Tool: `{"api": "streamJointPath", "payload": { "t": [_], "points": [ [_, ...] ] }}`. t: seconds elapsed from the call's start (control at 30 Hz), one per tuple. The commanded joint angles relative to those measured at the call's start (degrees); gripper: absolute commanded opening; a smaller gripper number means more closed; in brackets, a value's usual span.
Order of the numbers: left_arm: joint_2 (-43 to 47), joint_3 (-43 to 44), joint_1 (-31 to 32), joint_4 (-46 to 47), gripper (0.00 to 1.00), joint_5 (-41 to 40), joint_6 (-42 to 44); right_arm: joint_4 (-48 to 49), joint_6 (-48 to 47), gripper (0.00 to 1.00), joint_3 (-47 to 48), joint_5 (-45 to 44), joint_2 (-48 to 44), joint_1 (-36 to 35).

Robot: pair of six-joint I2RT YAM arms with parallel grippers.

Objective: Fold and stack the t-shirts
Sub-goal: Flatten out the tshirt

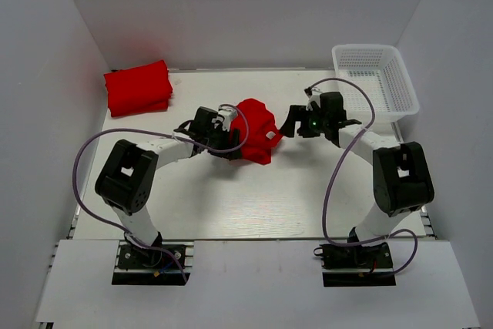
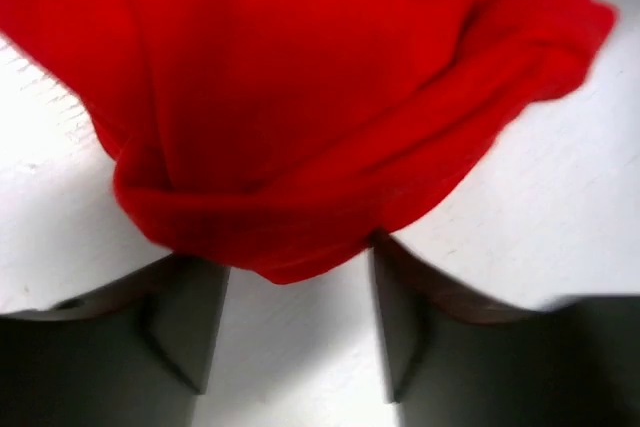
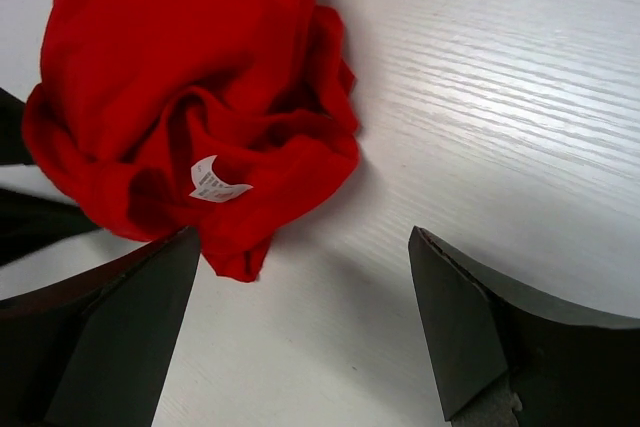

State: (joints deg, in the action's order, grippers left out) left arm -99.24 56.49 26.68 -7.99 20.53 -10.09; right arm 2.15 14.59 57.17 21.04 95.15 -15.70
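Part done, part to go: a pile of folded t-shirts (image 1: pixel 139 88) sits at the far left corner of the table (image 1: pixel 231 206), squared off and well apart from both arms. How many shirts the pile holds cannot be told from above.

One more t-shirt (image 1: pixel 256 130) lies crumpled in a heap at the middle of the table, between the two arms. Its white neck label (image 3: pixel 215 179) faces up on the side nearest the right arm.

The left gripper (image 2: pixel 288 287) sits at the heap's left edge with its jaws apart. A fold of red cloth droops into the gap, but bare table shows between the fingers and nothing is clamped. The right gripper (image 3: pixel 302 237) hovers just off the heap's right side, its jaws spread wide and holding nothing, and the cloth's lowest corner comes close to one finger.

By the look of it, the work left is to spread this shirt flat, fold it and carry it to the pile.

The table is white with a faint wood grain, and plain white walls (image 1: pixel 231 13) close it in on three sides. A white mesh basket (image 1: pixel 407 76) stands at the far right corner, beyond the right arm.
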Motion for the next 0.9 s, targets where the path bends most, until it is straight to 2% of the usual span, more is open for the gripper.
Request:
{"api": "streamJointPath", "payload": {
  "t": [0.0,0.03,0.07,0.13,0.17,0.2,0.23,0.33,0.37,0.43,0.47,0.5,0.63,0.73,0.77,0.83,0.87],
  "points": [
    [-0.9,2.0,-0.7,1.8,0.63,0.7,-1.2,4.8,0.6,0.9,1.6,7.3,3.5,0.3],
    [-0.9,2.6,-0.7,1.8,0.56,0.7,-1.2,5.0,1.8,0.9,2.1,9.6,4.3,0.2],
    [-1.4,3.1,-0.7,1.8,0.45,1.4,-1.2,6.2,2.2,0.9,2.3,10.3,5.6,0.1],
    [-1.4,3.6,-0.7,2.5,0.33,2.1,-1.2,7.0,3.8,0.9,3.7,11.6,7.9,0.0],
    [-1.9,3.6,-0.7,2.5,0.23,2.1,-1.2,7.6,4.0,0.88,4.0,12.1,10.0,0.0],
    [-1.9,4.2,-0.7,3.1,0.0,2.1,-1.2,7.9,4.5,0.88,4.7,12.6,10.7,0.0],
    [-1.9,4.2,-0.7,3.1,0.0,1.5,-1.2,8.6,4.8,0.81,5.4,14.1,11.3,0.0],
    [0.4,4.2,-0.7,3.6,0.0,-0.4,-1.2,9.3,5.2,0.7,8.0,16.0,13.7,-0.1],
    [1.6,3.5,-0.7,5.0,0.0,-1.2,-1.2,11.8,5.5,0.46,8.4,16.6,14.5,0.0],
    [4.0,2.9,-0.7,6.0,0.0,-3.6,-0.3,14.4,7.5,0.07,8.7,18.2,14.8,0.1],
    [6.4,2.9,-0.7,6.0,0.0,-5.1,0.2,15.8,8.1,0.0,8.8,18.8,14.8,0.1],
    [7.6,3.4,-0.7,6.7,0.0,-7.6,0.2,19.2,9.7,0.0,9.4,18.8,14.8,0.2],
    [9.9,9.2,-0.7,5.2,0.0,-23.0,3.5,19.7,7.4,0.0,19.8,15.0,14.6,0.7],
    [7.2,19.3,-0.7,2.9,0.0,-31.4,10.6,13.1,2.4,0.0,30.3,10.1,15.1,1.0],
    [6.1,26.3,-1.2,2.9,0.0,-32.7,12.8,11.9,1.3,0.0,39.4,9.1,15.6,1.1],
    [3.2,35.0,-1.2,-0.5,0.0,-36.5,18.8,7.0,-2.2,0.0,46.0,6.7,17.1,1.0],
    [1.5,44.7,-1.2,-1.8,0.0,-37.2,20.8,5.9,-2.9,0.0,55.8,6.0,17.7,1.1]
  ]
}}
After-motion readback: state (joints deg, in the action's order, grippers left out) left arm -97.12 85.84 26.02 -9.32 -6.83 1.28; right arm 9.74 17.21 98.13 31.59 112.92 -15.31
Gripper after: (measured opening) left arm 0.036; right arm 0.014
